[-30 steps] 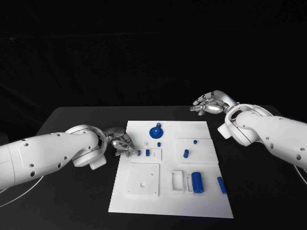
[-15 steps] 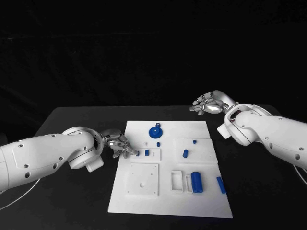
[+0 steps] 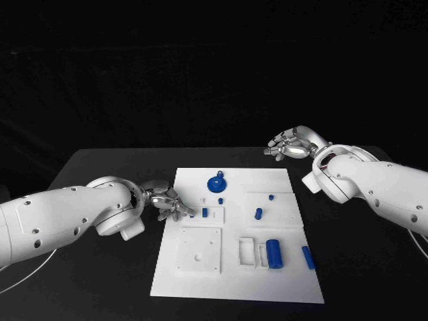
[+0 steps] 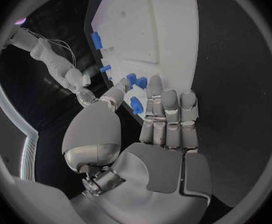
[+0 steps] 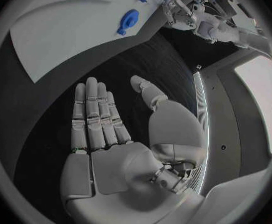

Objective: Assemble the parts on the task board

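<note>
The left hand (image 3: 168, 204) sits at the left edge of the task board (image 3: 235, 281), and over the last second it has moved slightly further in over the board: its fingertips stood almost against the small blue peg (image 3: 204, 212) near the board's left side, and now they partly cover it. The left wrist view shows its fingers (image 4: 164, 112) held straight and side by side, the thumb apart, nothing between them; the hand is empty and open, hovering over the board's rim with blue pieces (image 4: 136, 104) just beyond the fingertips. The peg itself has not moved.

The right hand (image 3: 291, 144) stays off the board's far right corner, above the dark worktop (image 3: 98, 167), unchanged. Its own wrist view shows a flat, spread palm (image 5: 98, 127) holding nothing.

On the board, everything lies as it did: the round blue knob (image 3: 218, 182) near the far edge, the blue cylinder (image 3: 274, 254) toward the near right beside a white slot (image 3: 247, 251), a slim blue bar (image 3: 309, 258) to the cylinder's right, and a square recess (image 3: 201, 250) to the slot's left.

The small advance reads as reaching for the peg; no part appears picked up, so assembly seems barely begun, and the peg looks like the likeliest first target.
</note>
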Controlling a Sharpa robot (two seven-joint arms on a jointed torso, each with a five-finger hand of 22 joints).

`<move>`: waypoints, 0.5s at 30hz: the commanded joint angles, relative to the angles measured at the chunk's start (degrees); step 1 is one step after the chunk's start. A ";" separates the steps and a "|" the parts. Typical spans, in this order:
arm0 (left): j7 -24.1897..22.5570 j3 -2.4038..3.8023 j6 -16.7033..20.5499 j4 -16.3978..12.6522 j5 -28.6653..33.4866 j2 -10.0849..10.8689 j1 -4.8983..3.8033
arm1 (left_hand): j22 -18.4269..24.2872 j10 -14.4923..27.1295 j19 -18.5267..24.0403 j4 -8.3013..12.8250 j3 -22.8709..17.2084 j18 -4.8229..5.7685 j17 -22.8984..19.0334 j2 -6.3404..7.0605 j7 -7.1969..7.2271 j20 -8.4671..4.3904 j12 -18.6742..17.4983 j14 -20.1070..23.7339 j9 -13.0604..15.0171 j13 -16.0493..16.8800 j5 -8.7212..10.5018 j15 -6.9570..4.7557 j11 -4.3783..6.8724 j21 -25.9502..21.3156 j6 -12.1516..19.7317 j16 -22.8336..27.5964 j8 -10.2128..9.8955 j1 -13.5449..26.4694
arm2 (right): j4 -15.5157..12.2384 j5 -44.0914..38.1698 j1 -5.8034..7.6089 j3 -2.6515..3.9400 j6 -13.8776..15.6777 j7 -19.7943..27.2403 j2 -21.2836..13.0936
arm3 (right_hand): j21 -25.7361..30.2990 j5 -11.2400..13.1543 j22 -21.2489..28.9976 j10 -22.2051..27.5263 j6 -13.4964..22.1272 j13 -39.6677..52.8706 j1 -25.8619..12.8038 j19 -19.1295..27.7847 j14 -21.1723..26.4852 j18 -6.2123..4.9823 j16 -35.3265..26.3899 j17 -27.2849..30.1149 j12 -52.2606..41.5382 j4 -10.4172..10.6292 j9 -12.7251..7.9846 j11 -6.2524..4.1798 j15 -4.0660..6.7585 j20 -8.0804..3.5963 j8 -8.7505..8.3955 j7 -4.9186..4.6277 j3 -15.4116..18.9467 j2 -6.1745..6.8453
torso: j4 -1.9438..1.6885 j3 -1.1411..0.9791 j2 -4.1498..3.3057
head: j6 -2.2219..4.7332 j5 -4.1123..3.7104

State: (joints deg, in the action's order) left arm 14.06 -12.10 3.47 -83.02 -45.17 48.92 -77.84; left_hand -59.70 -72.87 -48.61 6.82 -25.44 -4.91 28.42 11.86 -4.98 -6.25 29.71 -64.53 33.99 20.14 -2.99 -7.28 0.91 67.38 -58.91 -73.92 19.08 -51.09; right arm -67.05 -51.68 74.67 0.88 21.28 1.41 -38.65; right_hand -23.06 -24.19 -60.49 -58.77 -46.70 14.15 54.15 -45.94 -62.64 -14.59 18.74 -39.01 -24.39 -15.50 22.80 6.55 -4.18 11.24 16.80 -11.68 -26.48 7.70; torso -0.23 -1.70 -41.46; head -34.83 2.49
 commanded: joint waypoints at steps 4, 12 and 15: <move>1.45 0.04 -1.24 -0.48 -2.17 -0.48 0.00 | 0.08 -0.01 0.16 0.14 0.96 -0.40 0.15 -1.85 0.24 -6.18 -0.04 -0.34 0.17 0.18 -0.03 0.13 0.11 -0.34 -0.38 0.11 0.17 -0.16 | 0.03 0.04 -0.05 0.02 -0.47 0.63 0.04 | 0.34 -0.33 -0.10 0.32 0.32 -0.09 -0.48 0.46 0.08 -0.41 -0.25 -0.09 -0.24 -0.15 -0.10 -0.02 -0.08 0.07 0.33 -0.01 0.20 -0.28 | -0.02 -0.06 0.03 | -0.13 0.04; 4.58 0.03 -2.45 -0.57 -5.26 -0.89 -0.01 | 0.03 -0.92 -0.33 -1.31 2.12 -0.59 0.43 -3.71 0.70 -6.43 0.21 -1.05 0.27 0.32 -0.04 -0.30 0.55 -0.17 -1.43 -0.28 0.38 1.31 | 0.05 0.09 -0.08 0.02 -0.45 0.65 0.04 | 0.35 -0.33 -0.11 0.32 0.32 -0.11 -0.49 0.46 0.08 -0.41 -0.26 -0.10 -0.25 -0.14 -0.10 -0.02 -0.08 0.07 0.34 -0.01 0.20 -0.28 | 0.02 -0.10 0.02 | -0.19 0.11; 5.38 0.03 -2.76 -0.53 -5.47 -1.06 -0.01 | -0.04 -1.42 -0.58 -1.95 2.41 -0.72 0.59 -3.96 0.92 -6.59 0.38 -1.41 0.32 0.40 -0.03 -0.53 0.78 0.00 -1.95 -0.55 0.51 1.69 | 0.03 0.09 -0.08 0.02 -0.45 0.65 0.03 | 0.35 -0.33 -0.11 0.33 0.32 -0.11 -0.50 0.46 0.08 -0.41 -0.27 -0.11 -0.26 -0.14 -0.10 -0.02 -0.08 0.07 0.34 -0.01 0.20 -0.28 | 0.01 -0.10 0.02 | -0.21 0.11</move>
State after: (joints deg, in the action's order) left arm 16.87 -11.92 2.46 -83.48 -48.54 48.00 -78.00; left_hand -59.71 -73.98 -48.76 5.12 -23.01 -4.91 28.96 8.16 -4.03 -6.11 29.71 -65.60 34.36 20.50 -3.00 -7.74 1.74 67.38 -60.59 -74.22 19.31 -49.48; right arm -67.02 -51.65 74.62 0.88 21.27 1.44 -38.62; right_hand -23.06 -24.19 -60.54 -58.77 -46.74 14.10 54.15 -45.94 -62.64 -14.59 18.75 -39.06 -24.39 -15.50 22.74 6.56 -4.18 11.24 16.80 -11.64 -26.47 7.70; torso -0.23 -1.78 -41.42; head -35.02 2.58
